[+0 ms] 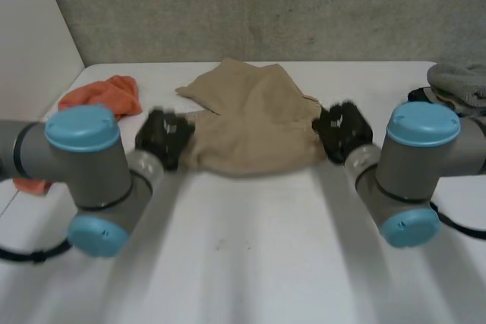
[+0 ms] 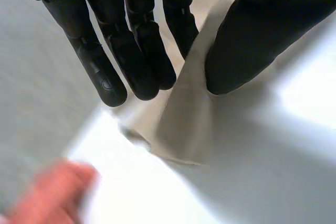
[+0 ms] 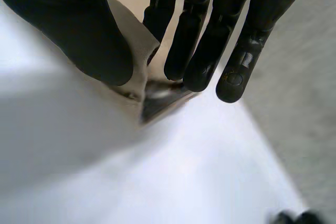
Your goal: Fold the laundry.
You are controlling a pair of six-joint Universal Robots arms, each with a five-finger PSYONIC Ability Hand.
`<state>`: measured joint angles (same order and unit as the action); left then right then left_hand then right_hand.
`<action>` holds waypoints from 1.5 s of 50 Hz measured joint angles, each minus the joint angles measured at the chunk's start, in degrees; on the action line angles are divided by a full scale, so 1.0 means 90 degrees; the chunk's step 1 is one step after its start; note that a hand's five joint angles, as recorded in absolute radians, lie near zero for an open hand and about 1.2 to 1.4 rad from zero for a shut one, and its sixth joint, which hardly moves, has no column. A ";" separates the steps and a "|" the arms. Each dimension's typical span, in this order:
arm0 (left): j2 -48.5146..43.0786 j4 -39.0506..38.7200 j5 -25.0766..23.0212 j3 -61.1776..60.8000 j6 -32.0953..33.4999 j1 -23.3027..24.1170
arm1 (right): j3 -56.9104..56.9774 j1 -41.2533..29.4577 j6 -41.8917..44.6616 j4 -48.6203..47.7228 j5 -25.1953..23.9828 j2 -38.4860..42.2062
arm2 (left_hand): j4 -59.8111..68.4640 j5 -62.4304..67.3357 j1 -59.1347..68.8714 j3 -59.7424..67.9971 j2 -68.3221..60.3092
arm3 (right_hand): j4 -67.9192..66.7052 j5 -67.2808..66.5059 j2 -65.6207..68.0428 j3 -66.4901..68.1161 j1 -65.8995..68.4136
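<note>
Orange cloth (image 1: 102, 96): bunched on the worktop (image 1: 250, 248), out beyond the left fingers and apart from them.
Left hand (image 1: 163, 136): fingers (image 2: 139, 51) and thumb clamped on the tan cloth's left edge.
Tan cloth (image 1: 250, 123): rumpled on the worktop, stretched between the two sets of fingers.
Right hand (image 1: 343, 130): fingers (image 3: 210, 40) and thumb pinching the tan cloth's right corner.
Grey cloth (image 1: 459, 85): heaped well outside the right fingers.
</note>
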<state>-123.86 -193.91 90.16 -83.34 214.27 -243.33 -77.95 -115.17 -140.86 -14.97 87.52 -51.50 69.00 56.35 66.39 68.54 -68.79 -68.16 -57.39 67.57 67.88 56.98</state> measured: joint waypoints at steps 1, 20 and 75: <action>0.0042 0.0321 0.0076 -0.0177 -0.0003 0.0003 | -0.0099 0.0008 -0.0004 0.0248 -0.0005 -0.0018 | 0.0000 0.0000 0.0000 0.0000 0.0000 | 0.0000 0.0000 0.0000 0.0001 0.0000; 0.2222 0.3270 0.0382 -0.2238 0.0423 0.0266 | -0.1939 0.0065 0.0866 0.4022 -0.0094 -0.2113 | 0.0000 0.0000 0.0000 0.0000 0.0000 | 0.0000 0.0000 0.0000 0.0000 0.0000; 0.1886 0.2988 0.0445 -0.2124 0.0569 0.0201 | 0.0269 0.1314 -0.2507 0.1661 -0.1565 0.0219 | 0.0000 0.0000 0.0000 0.0000 0.0000 | 0.4550 0.4740 -0.4566 -0.4554 -0.3762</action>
<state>-106.88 -167.02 94.16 -102.45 219.39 -241.52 -75.53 -103.35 -163.42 -0.02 73.44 -49.53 69.00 56.35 66.39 68.54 -68.79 -27.21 -14.74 26.48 26.89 23.11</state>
